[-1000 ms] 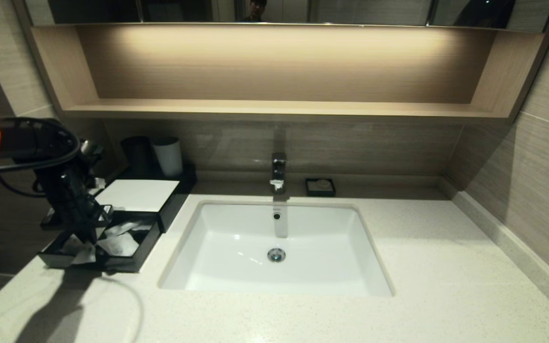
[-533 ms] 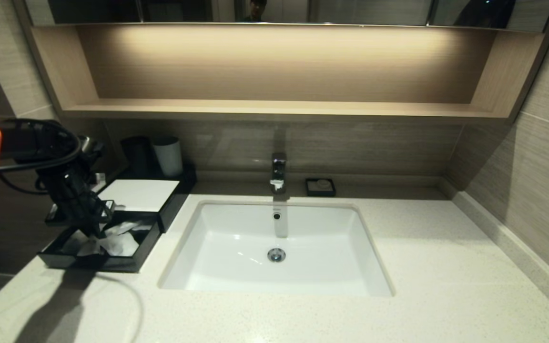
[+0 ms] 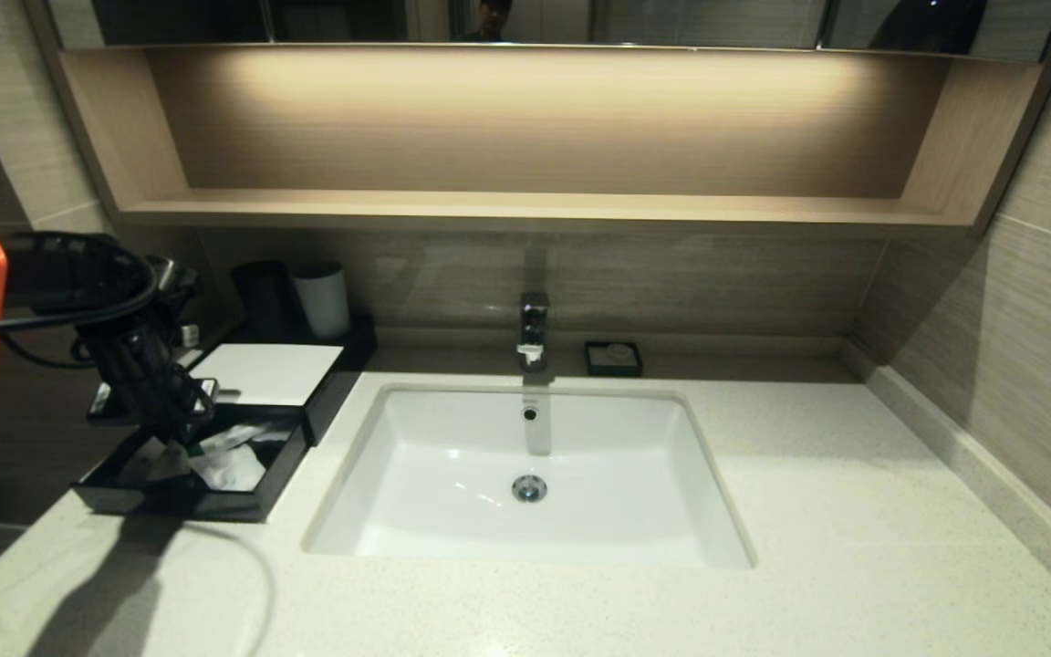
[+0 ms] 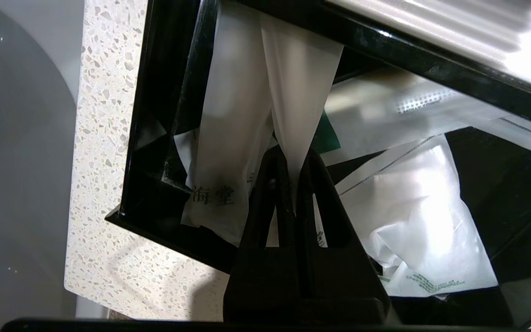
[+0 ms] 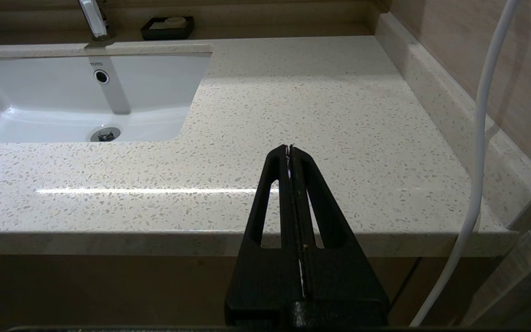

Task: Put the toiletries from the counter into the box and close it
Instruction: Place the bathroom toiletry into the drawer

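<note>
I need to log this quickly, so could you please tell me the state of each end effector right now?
Left end effector: shut on a sachet, over the open box.
Right end effector: shut, holding nothing, parked off the counter edge.

Sink [image 5: 39, 106]: "TOTO" in small dark capitals on the back wall, just above the overflow hole. Sachet [image 4: 221, 184] in the box [image 4: 155, 138]: black Chinese characters, "海堂" legible near its end. Second sachet [image 4: 420, 249]: green print along one end, too small to read. Nothing else legible.
</note>
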